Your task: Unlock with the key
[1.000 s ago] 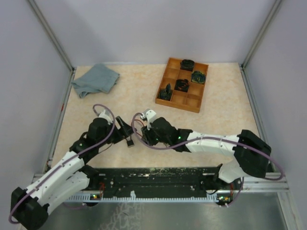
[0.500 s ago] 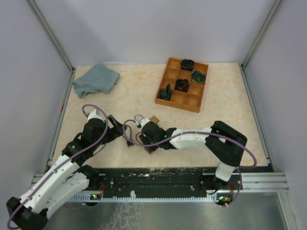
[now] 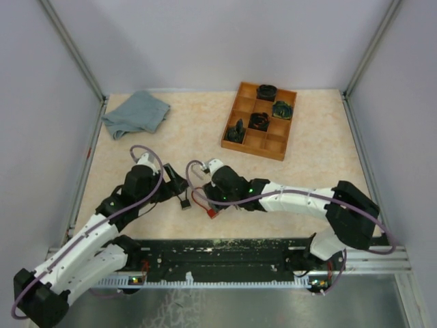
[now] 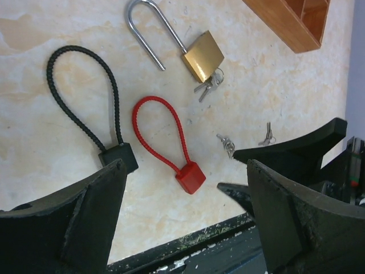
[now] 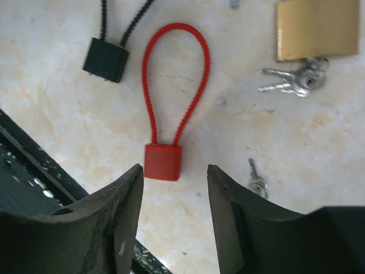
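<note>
Catching loose keys the top view misses, wrist views show left fingers and right fingers apart.

You have a square brass padlock with a brushed, softly shining gold body and a smooth, mirror-bright steel shackle. The small silver keys at it are bare polished metal. The red cable lock and the black cable lock have ribbed, plastic-coated loops and smooth matt plastic blocks. The beige mottled tabletop looks like matt, stone-patterned laminate. Far right, the compartmented wooden tray is smooth satin brown. Far left, the blue-grey cloth is soft and creased. The left gripper has fingers of grainy matt black plastic.
</note>
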Robot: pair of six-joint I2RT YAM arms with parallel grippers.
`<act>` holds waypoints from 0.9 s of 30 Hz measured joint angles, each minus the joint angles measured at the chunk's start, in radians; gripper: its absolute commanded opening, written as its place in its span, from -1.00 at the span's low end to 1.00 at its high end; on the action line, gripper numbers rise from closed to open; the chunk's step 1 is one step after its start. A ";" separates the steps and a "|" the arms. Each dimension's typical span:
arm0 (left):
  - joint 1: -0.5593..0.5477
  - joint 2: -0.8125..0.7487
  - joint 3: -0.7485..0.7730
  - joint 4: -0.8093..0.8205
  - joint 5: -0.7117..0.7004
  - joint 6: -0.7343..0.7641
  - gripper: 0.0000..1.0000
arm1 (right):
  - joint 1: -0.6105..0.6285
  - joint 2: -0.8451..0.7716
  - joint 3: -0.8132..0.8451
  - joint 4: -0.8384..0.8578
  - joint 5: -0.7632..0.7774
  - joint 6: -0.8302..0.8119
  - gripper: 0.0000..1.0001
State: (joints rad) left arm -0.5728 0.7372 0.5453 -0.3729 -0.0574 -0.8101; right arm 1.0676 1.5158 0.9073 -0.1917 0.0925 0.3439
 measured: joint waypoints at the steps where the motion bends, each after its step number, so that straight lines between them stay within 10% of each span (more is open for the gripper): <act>1: 0.000 0.009 0.000 0.007 0.012 0.002 0.81 | -0.009 -0.019 -0.012 -0.004 0.001 0.000 -0.08; 27: 0.000 0.150 -0.012 0.179 0.267 0.021 0.77 | -0.187 0.022 -0.127 -0.053 -0.019 -0.008 -0.35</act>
State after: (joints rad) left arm -0.5728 0.8871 0.5335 -0.1944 0.2096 -0.7891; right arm 0.8806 1.5379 0.7807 -0.2451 0.0738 0.3355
